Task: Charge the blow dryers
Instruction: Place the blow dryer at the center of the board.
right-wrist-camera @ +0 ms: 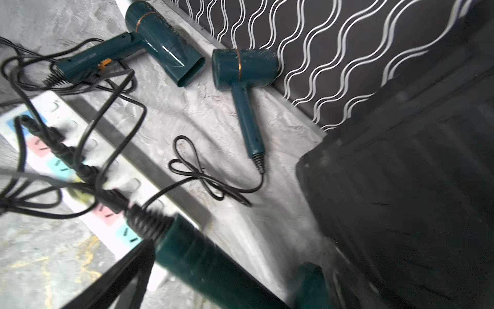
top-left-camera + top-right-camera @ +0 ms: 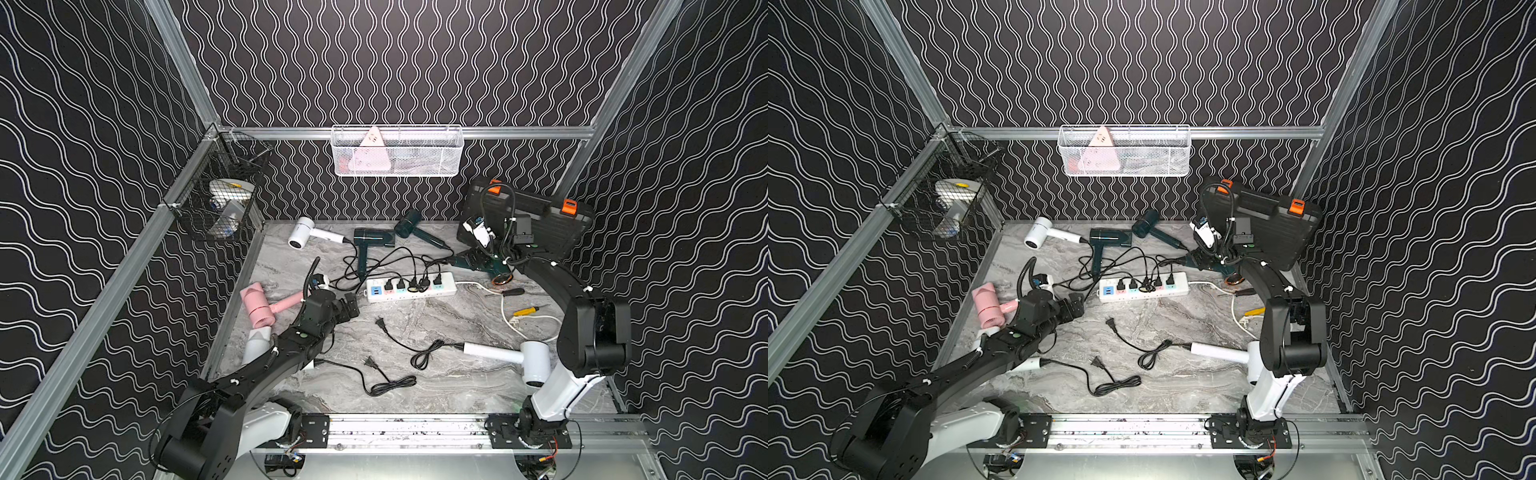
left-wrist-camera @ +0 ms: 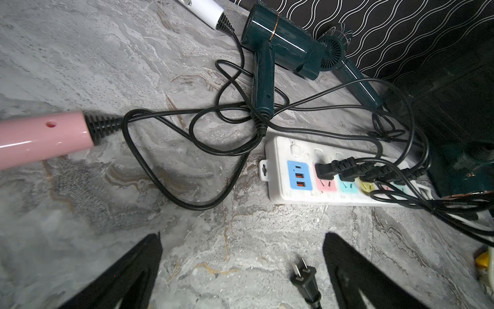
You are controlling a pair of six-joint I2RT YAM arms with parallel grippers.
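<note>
- In both top views, the left hand [image 2: 351,305] is hovering wide open and empty over the desk [image 2: 436,386]. It is sitting just beside the pink dryer [image 2: 266,305], which is lying at the left edge.
- The right hand [image 2: 471,259] is raised near the far right corner. It is hanging over a dark green dryer [image 2: 496,270] that is lying beside the black case [image 2: 536,224].
- The power strip [image 2: 411,286] is lying mid-desk, with five plugs sitting in it.
- A second green dryer [image 2: 374,237], a third green dryer [image 2: 409,224] and a white dryer [image 2: 309,235] are lying along the far edge.
- Another white dryer [image 2: 498,354] is lying near the front right corner, with its loose plug [image 2: 379,322] resting apart from the strip.
- In the left wrist view, the fingers [image 3: 128,273] are standing far apart with bare desk between them and are gripping nothing. A loose plug is lying just beside one finger.
- In the blurred right wrist view, one finger [image 1: 125,275] is showing, set wide. The dark green dryer's handle is lying just beside it, unclamped, so the hand is looking open.
</note>
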